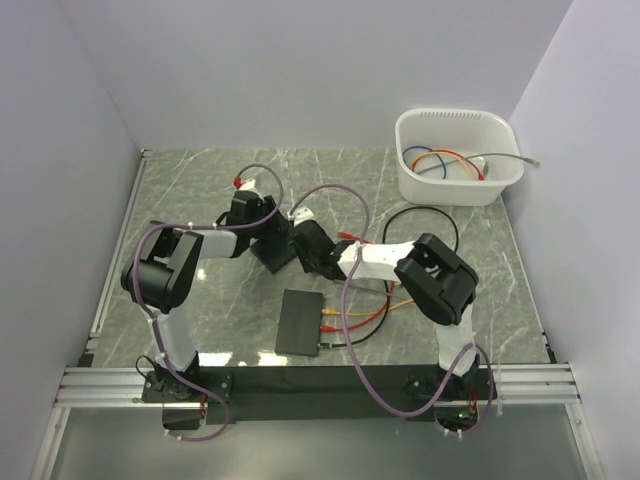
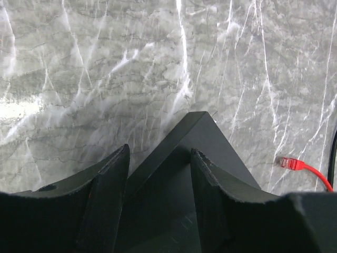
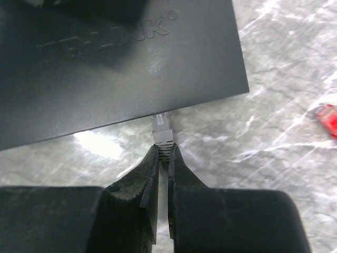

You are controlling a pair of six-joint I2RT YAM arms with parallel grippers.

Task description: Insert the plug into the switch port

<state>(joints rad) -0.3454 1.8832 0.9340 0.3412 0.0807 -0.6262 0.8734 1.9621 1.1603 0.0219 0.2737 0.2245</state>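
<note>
A small black switch [image 1: 272, 257] sits at mid-table, and its TP-LINK top face fills the upper part of the right wrist view [image 3: 121, 58]. My left gripper [image 1: 262, 238] holds it by one corner, with the dark body wedged between the fingers in the left wrist view [image 2: 159, 153]. My right gripper [image 3: 164, 148] is shut on the ribbed boot of a grey-white plug [image 3: 162, 129]. The plug's clear tip meets the switch's near edge, and the port itself is hidden under that edge.
A second flat black box [image 1: 302, 322] lies nearer the bases with orange and red cables [image 1: 370, 310] plugged into its side. A loose red plug [image 2: 291, 164] lies right of the switch. A black cable loop [image 1: 430, 212] and a white bin [image 1: 457, 190] of cables are at back right.
</note>
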